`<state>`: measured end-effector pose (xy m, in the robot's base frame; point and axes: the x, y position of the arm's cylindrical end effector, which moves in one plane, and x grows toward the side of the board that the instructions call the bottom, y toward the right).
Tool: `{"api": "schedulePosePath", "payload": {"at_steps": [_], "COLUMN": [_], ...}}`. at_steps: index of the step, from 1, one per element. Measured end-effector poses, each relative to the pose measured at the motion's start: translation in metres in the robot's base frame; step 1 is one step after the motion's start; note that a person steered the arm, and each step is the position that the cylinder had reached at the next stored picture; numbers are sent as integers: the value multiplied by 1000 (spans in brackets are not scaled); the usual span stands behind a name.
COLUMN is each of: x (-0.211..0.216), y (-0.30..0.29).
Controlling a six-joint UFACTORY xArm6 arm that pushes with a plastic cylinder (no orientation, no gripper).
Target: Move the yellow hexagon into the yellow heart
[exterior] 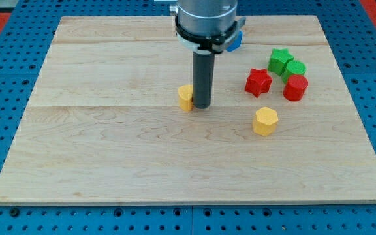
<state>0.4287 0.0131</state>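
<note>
No jaws are fitted; my tip (202, 106) is seen touching the yellow heart (186, 97), apparently, mid-tabletop (109, 156). The yellow hexagon (266, 121) lies apart, toward the right edge.

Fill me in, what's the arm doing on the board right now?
My tip sits against the right side of the yellow heart, mid-board. The yellow hexagon, which should go to the heart, lies apart toward the view's lower right, untouched. The red star, red cylinder and two green blocks cluster at the right.
</note>
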Motion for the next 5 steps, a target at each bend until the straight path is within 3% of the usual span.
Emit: {"api": "schedulePosePath", "payload": {"at_steps": [1,2,3,4,5], "x": [-4,-16,-7,27,18], "y": [-63,-17,72,99,172]}}
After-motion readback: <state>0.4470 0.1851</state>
